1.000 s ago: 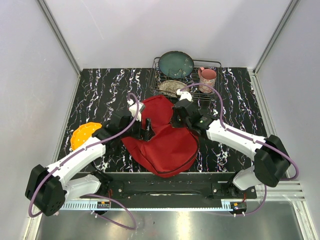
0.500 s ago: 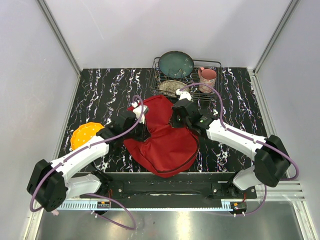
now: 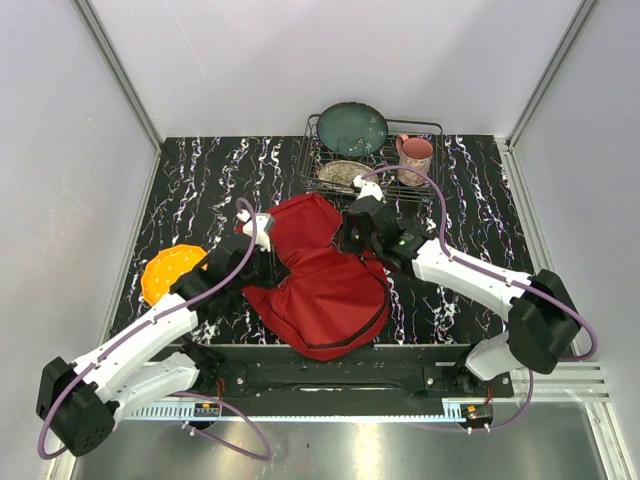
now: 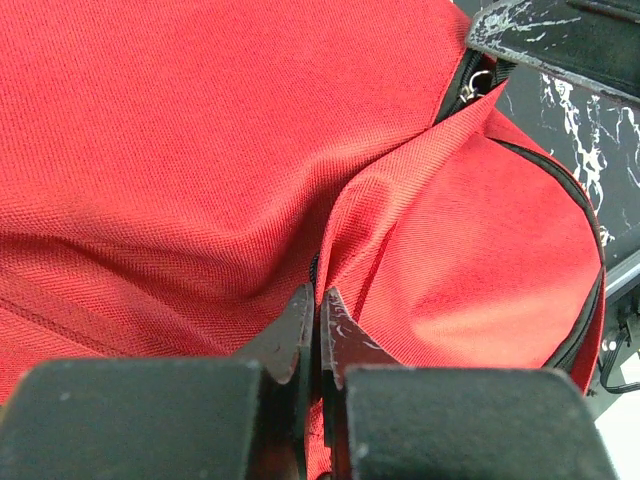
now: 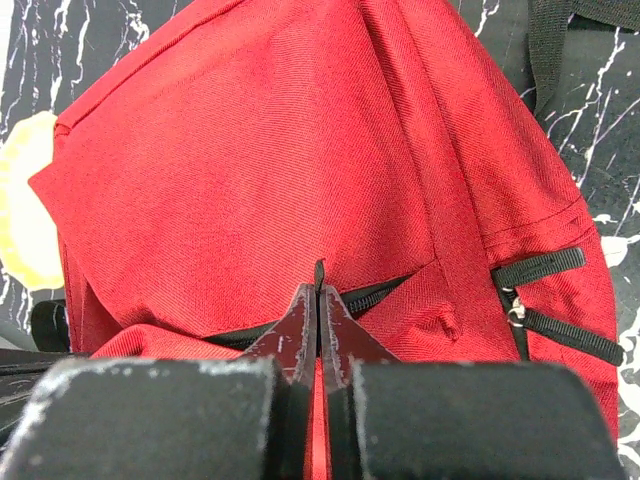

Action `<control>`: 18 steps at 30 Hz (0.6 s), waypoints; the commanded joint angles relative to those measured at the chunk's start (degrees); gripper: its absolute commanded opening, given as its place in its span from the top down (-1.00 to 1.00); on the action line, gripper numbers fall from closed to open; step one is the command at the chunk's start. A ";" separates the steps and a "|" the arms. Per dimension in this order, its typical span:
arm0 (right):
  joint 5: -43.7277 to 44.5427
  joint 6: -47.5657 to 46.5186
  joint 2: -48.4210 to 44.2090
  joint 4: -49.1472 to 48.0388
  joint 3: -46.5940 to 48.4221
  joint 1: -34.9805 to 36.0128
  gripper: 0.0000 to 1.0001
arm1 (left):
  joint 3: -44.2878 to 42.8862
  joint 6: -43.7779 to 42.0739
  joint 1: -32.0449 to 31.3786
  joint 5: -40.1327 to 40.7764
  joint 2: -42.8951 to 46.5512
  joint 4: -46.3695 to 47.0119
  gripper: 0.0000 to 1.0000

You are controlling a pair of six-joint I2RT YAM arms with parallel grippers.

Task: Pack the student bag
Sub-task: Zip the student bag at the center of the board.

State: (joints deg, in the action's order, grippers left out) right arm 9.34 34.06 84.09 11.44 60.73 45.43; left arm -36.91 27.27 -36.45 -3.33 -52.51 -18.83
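A: Two grippers, both down on the student bag (image 3: pixel 320 285). Position on the table (image 3: pixel 200 180)?
B: Flat on the black marbled top, centre, close to the near edge, between the two arms. Red fabric, black zips.
A: State of the left gripper (image 4: pixel 318 300)?
B: At the bag's left edge in the top view. Clamped fully together, no gap, nipping a raised fold of red fabric right beside a black zip seam.
A: And the right gripper (image 5: pixel 318 292)?
B: At the bag's right side, partway down from the far end. Also pressed together, with a thin black sliver caught between the tips, right on a black zip line. Looks like a zip pull, too small to be sure.
A: Anything else in view?
B: Orange round bumpy thing (image 3: pixel 170 272) left of the bag, with the left arm between. Wire rack (image 3: pixel 420 123) at the back, just beyond the bag's far end. Teal plate (image 3: pixel 352 128) propped up in it, pale dish (image 3: pixel 345 175) lower down, pink mug (image 3: pixel 414 155) at its right end.
A: Bag open or zipped?
B: Cannot tell for the main compartment from any of the three views
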 commanded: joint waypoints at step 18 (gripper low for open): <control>3.23 8.39 1.69 -5.98 -7.99 -5.44 1.00 | 3.25 5.26 0.41 11.86 13.32 -5.78 1.00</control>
State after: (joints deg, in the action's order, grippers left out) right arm 9.41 42.35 86.46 6.74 55.37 42.09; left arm -33.10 32.03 -36.51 3.55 -40.16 -24.77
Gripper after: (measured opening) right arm 0.010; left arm 0.028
